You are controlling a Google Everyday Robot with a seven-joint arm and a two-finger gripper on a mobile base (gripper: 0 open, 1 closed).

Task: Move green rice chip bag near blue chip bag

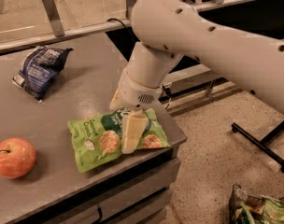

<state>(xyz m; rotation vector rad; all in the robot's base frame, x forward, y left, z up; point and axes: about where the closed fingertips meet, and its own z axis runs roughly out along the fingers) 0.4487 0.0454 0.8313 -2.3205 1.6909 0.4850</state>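
1. The flat, bright green rice chip bag (102,139), printed with round tan chips, is lying at the 5 o'clock corner of the grey table top (81,92).
2. The cream two-finger gripper (122,129) is poised over the pouch's right half with its jaws spread wide. One finger (131,133) is crossing the pouch, gripping nothing.
3. The wrinkled navy blue chip bag (39,69) is sitting well apart, at 10 o'clock from the green pouch.
4. A round red-orange apple (13,157) is resting at 9 o'clock.

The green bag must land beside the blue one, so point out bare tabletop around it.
Bare table lies right of the blue chip bag, up to the green rice chip bag, and in front of it toward the apple. Crowded: the front right corner, where the gripper sits over that bag.
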